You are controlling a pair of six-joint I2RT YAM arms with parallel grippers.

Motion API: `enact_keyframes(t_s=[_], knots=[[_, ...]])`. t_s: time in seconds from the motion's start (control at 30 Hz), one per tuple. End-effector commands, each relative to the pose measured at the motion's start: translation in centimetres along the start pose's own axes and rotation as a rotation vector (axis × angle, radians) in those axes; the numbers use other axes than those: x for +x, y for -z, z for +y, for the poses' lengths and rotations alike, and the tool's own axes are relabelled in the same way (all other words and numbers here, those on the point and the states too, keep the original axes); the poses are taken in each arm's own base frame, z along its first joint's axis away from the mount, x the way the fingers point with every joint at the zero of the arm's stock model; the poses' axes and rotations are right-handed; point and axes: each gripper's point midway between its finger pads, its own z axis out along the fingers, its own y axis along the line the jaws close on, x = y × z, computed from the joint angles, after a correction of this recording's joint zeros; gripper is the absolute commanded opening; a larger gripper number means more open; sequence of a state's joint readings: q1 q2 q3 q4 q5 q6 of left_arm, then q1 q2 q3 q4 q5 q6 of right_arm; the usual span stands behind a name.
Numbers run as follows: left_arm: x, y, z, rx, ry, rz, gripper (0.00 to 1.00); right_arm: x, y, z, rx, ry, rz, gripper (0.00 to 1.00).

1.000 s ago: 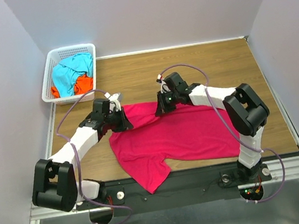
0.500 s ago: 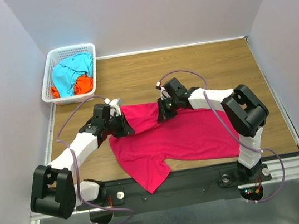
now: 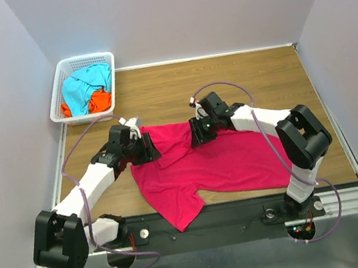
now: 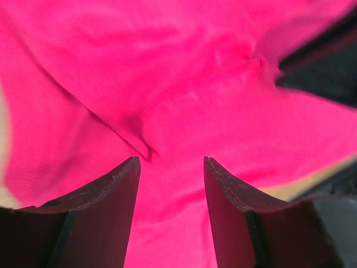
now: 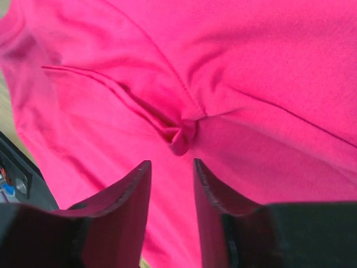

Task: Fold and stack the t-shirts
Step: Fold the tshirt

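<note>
At the near edge, one sleeve of the crimson-pink t-shirt (image 3: 210,163) hangs off the table (image 3: 225,80) onto the black front rail (image 3: 244,212), as it did a second ago. The rest of the shirt lies spread and creased on the wood between the two arms.

The change is at the shirt's far hem. Both claws were pinched on it a second ago and both have since let go. The left gripper (image 3: 149,150) sits at the hem's left corner with its jaws parted and only cloth lying beyond the fingers (image 4: 120,187). The right gripper (image 3: 197,136) sits mid-hem with its jaws also apart (more narrowly), and a small puckered pinch of fabric lies just past its tips in the wrist view. The left arm has also stretched out.

By count there are three t-shirts, two arms and one white basket (image 3: 62,74).

Bare wood lies open beyond the hem, to the back wall and to the right. In the far left corner the basket holds the turquoise-blue t-shirt (image 3: 84,87), bunched over the orange t-shirt (image 3: 99,102), well apart from both claws.
</note>
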State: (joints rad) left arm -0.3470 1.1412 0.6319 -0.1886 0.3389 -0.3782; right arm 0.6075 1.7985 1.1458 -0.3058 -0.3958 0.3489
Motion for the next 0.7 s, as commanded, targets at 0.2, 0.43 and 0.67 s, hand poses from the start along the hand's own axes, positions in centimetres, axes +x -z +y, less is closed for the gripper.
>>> enact_keyframes(t_s=[0.2,0.43,0.67], knots=[[-10.5,-1.4,3.1,-0.269,-0.113,-0.210,0.64,-4.6,1.2,4.2,-0.045,0.158,-0.094,0.49],[-12.3,-5.3,4.8,-0.316,-0.147,-0.165,0.34,-5.3,-1.0,6.3,-0.070,0.227,-0.079,0.49],[-11.9,-7.0,8.1,-0.390,-0.093,-0.149,0.23,-5.1,-3.8,6.6,-0.080,0.249,-0.037,0.49]])
